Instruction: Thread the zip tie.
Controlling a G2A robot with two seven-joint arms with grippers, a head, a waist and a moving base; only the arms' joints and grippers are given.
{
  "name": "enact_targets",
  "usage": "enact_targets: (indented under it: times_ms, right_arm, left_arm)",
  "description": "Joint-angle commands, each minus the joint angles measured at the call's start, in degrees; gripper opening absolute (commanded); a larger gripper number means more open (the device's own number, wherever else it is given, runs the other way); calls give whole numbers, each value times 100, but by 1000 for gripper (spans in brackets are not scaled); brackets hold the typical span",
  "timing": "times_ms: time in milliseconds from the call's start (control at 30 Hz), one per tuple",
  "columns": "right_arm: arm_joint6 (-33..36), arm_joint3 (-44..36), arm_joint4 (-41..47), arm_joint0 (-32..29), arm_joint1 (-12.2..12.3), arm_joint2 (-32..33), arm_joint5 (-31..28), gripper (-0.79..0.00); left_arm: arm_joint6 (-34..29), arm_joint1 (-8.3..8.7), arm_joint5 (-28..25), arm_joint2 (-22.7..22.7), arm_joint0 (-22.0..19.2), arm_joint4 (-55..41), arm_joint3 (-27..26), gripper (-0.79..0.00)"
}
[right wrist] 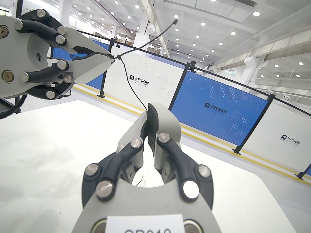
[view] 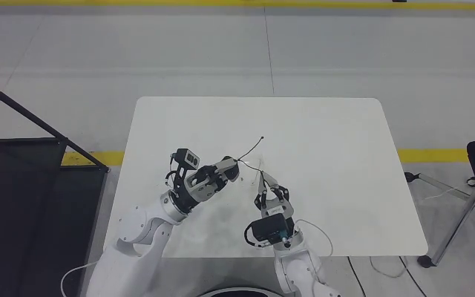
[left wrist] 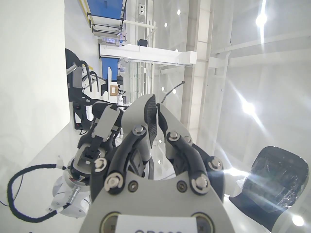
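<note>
A thin black zip tie [view: 251,148] hangs in the air above the white table [view: 334,148], held between both grippers. My left gripper [view: 234,168] is shut on it; in the right wrist view its fingertips [right wrist: 109,60] pinch the tie at a small dark block [right wrist: 117,56]. From that block one stretch of the zip tie [right wrist: 132,84] runs down into my right gripper [right wrist: 149,107], which is shut on it. Another stretch rises to a free end [right wrist: 176,21]. In the left wrist view the zip tie [left wrist: 173,90] sticks out past the closed left gripper [left wrist: 157,105]. My right gripper [view: 266,180] sits close beside the left one.
The table's near edge [view: 297,254] runs just under both arms. A dark framed panel [view: 30,185] stands off the table's left side. Beyond the table's far edge lies open floor with a yellow line [view: 438,155].
</note>
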Motion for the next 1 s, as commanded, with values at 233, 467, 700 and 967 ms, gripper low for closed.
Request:
enact_targets:
  times_ms: [233,467,700,967]
  right_arm:
    - [5,-19,0,-11,-30,40,-1,-785]
    - [-201,-248,140,-119,-46,162,148,-785]
    - [-168,-499,53,-206,-60,202,216,-785]
    - [-28,-652,-102,-224,-96,146,283,-785]
  left_arm:
    - [7,18,4,7,-6,38,5,-785]
    - [-42,61,151,-33,45,334,-45,-785]
    - [-127,102,166,-99,180,492,-158,-785]
    - [-382,164,156,-266,359,566,-248,-785]
